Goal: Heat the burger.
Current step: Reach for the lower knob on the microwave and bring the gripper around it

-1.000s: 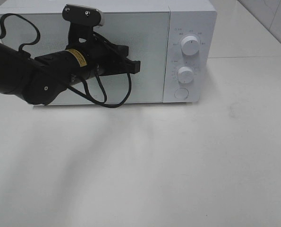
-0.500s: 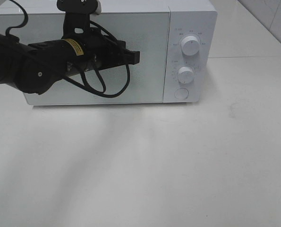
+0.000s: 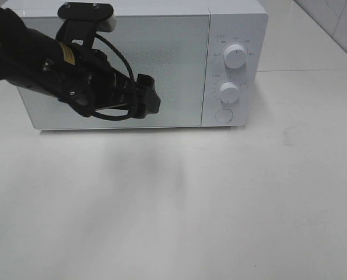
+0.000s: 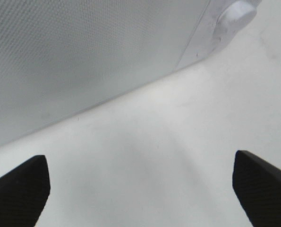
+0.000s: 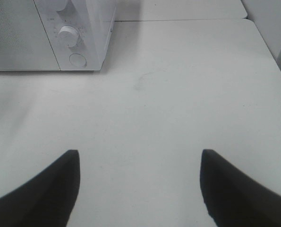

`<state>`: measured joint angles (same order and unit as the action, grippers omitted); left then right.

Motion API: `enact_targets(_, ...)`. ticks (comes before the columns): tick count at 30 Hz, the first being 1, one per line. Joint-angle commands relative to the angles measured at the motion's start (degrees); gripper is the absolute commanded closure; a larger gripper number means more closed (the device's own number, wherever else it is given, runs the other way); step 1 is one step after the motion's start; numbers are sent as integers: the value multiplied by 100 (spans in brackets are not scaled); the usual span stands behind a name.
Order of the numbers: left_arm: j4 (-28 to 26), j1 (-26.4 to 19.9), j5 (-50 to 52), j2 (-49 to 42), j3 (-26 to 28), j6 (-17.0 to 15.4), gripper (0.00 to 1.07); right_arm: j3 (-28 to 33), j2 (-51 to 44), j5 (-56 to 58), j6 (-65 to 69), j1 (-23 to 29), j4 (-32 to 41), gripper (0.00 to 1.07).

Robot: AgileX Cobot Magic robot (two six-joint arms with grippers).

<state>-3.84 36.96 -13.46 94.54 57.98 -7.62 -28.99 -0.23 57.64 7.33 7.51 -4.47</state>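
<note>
Hand on left [image 3: 148,99], spread wide and empty, tilts down, seemingly near microwave door [image 3: 173,64].

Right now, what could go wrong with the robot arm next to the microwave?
1. The left gripper hangs open close to the shut microwave door; a careless move could bump it.
2. No burger shows in any view, and the door hides the inside, so starting the microwave might heat nothing.
3. The arm's loose black cable could snag on something.
</note>
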Motion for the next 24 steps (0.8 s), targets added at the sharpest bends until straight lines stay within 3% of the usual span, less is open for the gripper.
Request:
enact_targets(1,-92,34,-688,-264,-17,-103,5,23,-160,-57,-23,-17,6,36)
enact_targets(4,-97,34,-1564,-613,-17,-103,5,23,-160,-57,-23,-17,6,36)
enact_targets(18,-264,-46,-3180,-1008,-17,-166,5,23,-160,-57,-23,-17,6,36)
enact_targets(24,-264,-579,-3833,-1008,-17,-52,5,23,-160,-57,-23,-17,6,36)
